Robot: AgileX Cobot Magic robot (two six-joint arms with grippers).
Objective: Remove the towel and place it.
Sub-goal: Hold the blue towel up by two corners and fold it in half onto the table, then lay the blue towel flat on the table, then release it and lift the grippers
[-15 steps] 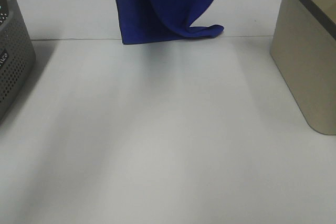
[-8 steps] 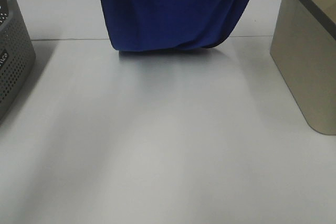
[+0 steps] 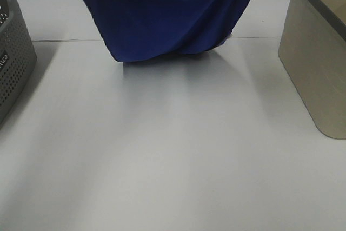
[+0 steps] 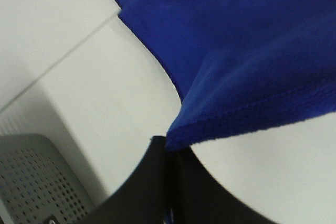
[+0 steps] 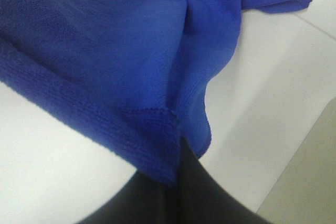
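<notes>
Nearest, the tabletop (image 3: 173,160) lies bare left of the beige basket (image 3: 319,52), a fair landing place. Farther back, left of that basket, the towel (image 3: 167,14) hangs as a sling, its sagging belly at or just above the tabletop. Its long axis seems to run side to side, one end toward the basket. Farthest, the left pincer (image 4: 169,153) and right pincer (image 5: 181,157) are each clamped on an upper corner. Best to lower both corners level and taut, so it lands unbunched.

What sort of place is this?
Probably a lab bench staged for laundry handling: plain white table, grey perforated basket at left, beige bin at right, blue towel held up between.
</notes>
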